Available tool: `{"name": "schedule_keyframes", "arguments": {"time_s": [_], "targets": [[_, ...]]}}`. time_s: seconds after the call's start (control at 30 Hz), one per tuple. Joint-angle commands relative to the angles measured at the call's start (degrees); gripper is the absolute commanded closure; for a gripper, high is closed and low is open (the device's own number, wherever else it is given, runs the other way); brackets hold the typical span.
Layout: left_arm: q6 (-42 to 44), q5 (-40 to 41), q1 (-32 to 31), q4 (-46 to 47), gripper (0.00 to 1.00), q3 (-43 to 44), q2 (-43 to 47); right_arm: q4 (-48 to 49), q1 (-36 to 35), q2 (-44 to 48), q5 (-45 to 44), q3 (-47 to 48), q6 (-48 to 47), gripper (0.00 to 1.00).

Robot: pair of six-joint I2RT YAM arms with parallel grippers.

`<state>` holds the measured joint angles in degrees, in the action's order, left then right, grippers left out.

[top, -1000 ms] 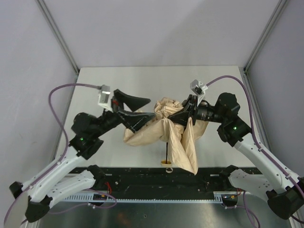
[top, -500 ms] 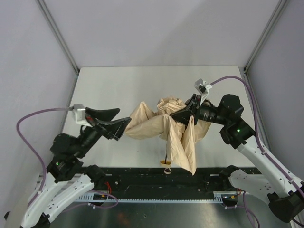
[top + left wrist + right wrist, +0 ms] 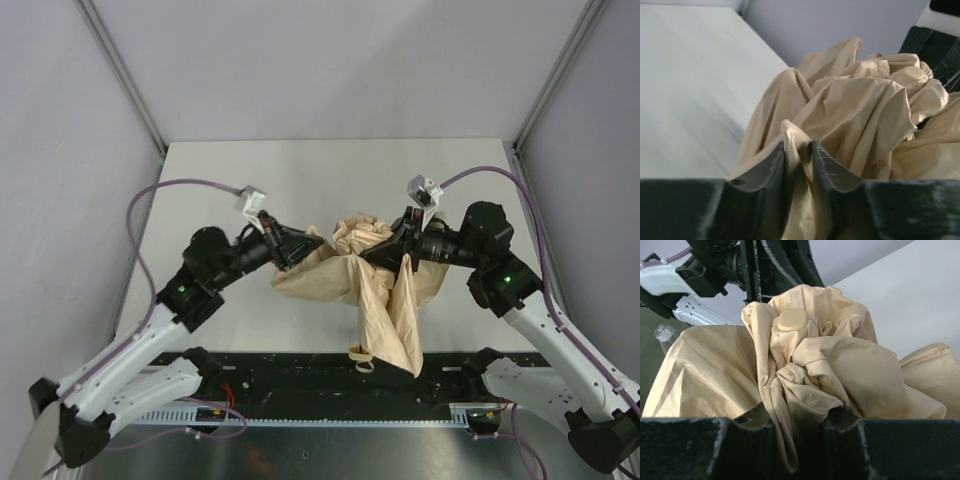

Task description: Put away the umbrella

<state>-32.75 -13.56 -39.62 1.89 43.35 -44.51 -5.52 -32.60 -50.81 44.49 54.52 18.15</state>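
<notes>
The umbrella (image 3: 385, 290) is a crumpled heap of beige fabric mid-table, its canopy hanging toward the front edge, where the small tan handle (image 3: 357, 352) and its loop show. My left gripper (image 3: 308, 247) meets the heap from the left. In the left wrist view the left gripper (image 3: 798, 152) is shut on a raised fold of the umbrella (image 3: 855, 110). My right gripper (image 3: 388, 250) comes in from the right, and in its wrist view the right gripper (image 3: 795, 422) is shut on a twisted bunch of the umbrella (image 3: 815, 355) below the round top cap (image 3: 792, 319). The shaft is hidden.
The white table (image 3: 220, 180) is bounded by grey walls and metal posts on both sides. A black rail (image 3: 300, 385) runs along the near edge between the arm bases. My left arm (image 3: 715, 265) shows dark behind the fabric in the right wrist view.
The left arm swung out to the left with jaws wide, then came back in and closed on a fold at the heap's left side. The right gripper kept its hold.
</notes>
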Motion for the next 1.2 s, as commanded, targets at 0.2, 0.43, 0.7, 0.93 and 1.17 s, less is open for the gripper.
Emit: {"name": "schedule_keyframes", "arguments": {"time_s": [0.2, 0.43, 0.7, 0.93, 1.17], "targets": [[-5.68, -13.58, -5.47, 17.22, 0.96, 8.14, -10.42, 2.4, -3.02, -3.29, -9.31, 5.71, -0.57, 1.0], [-5.42, -13.32, -5.63, 17.69, 0.85, 8.27, -10.44, 3.41, -9.68, -4.89, -27.8, 6.49, 0.26, 1.0], [3.87, 5.76, -4.45, 2.29, 0.05, 8.8, 0.79, -2.22, -9.81, -2.03, -42.34, 6.82, 2.15, 1.0], [7.56, 20.64, -4.41, -5.05, 0.03, 9.91, 6.62, -9.24, -9.92, -4.77, -62.72, 9.63, 8.04, 1.0], [7.37, 5.51, -10.31, -5.36, 0.02, 11.09, -1.51, -11.18, -9.74, -5.81, -74.46, 11.16, 11.03, 1.0]]}}
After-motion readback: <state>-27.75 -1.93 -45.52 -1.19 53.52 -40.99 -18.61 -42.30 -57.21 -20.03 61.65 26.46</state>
